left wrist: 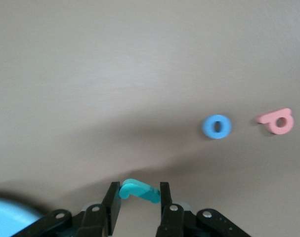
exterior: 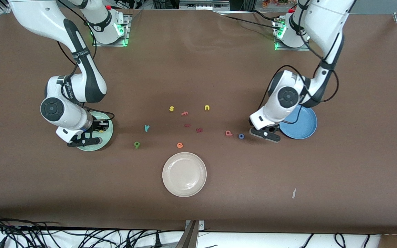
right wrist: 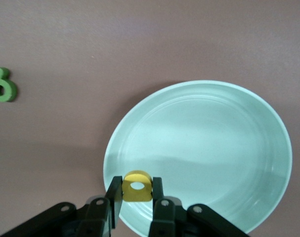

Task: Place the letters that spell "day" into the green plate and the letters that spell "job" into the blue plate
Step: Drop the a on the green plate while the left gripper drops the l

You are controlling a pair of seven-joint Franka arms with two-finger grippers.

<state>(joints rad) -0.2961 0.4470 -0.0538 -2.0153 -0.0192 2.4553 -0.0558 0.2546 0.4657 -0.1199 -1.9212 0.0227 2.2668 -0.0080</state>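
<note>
Grippers both pinching: right gripper (right wrist: 137,193) clamping yellow foam "d" (right wrist: 137,186) over mint-green round plate (right wrist: 199,148), left gripper (left wrist: 140,197) clamping teal foam "j" (left wrist: 139,190) (light, squashy; gripping flat sides).

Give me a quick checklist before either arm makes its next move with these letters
1. Right gripper holds the yellow d: ok.
2. Yellow d over the green plate: ok.
3. Left gripper holds the teal j: ok.
4. Teal j over the blue plate: not ok; it is over bare table beside the plate.
5. Blue o and salmon b on the table, not yet plated: not ok.
</note>
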